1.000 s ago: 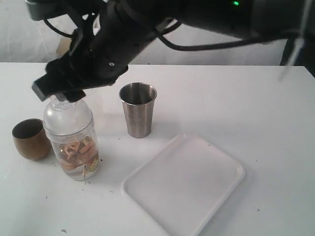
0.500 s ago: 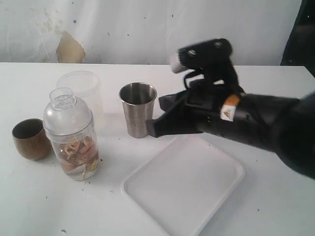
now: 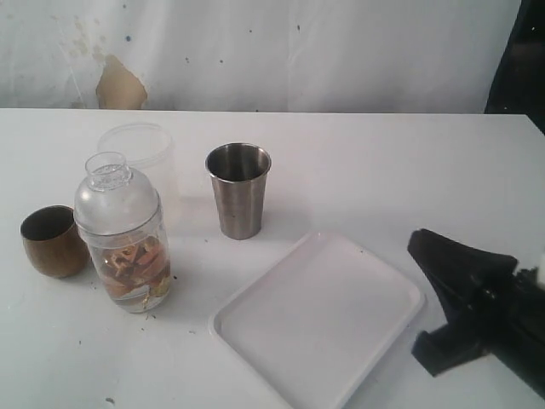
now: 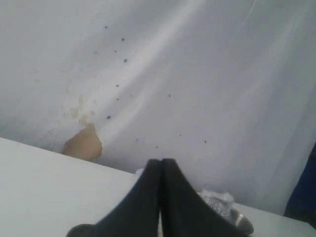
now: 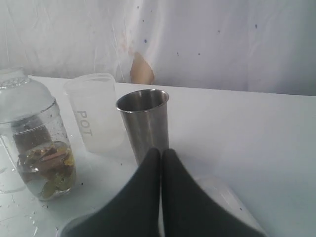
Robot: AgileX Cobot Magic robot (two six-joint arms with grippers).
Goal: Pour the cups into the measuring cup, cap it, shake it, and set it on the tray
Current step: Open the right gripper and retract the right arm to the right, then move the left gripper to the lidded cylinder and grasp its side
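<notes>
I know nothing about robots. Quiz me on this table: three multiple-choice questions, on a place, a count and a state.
1. Where does the steel tumbler stand? A on a shelf; B on the table; C on the floor.
2. How many lidless cups are there? A one; B three; C five.
3. The measuring cup is: A capped; B lidless; C tipped over.
Answers: 1 B, its base rests on the table. 2 B, brown cup, steel tumbler, frosted cup. 3 A, the domed lid sits on it.
</notes>
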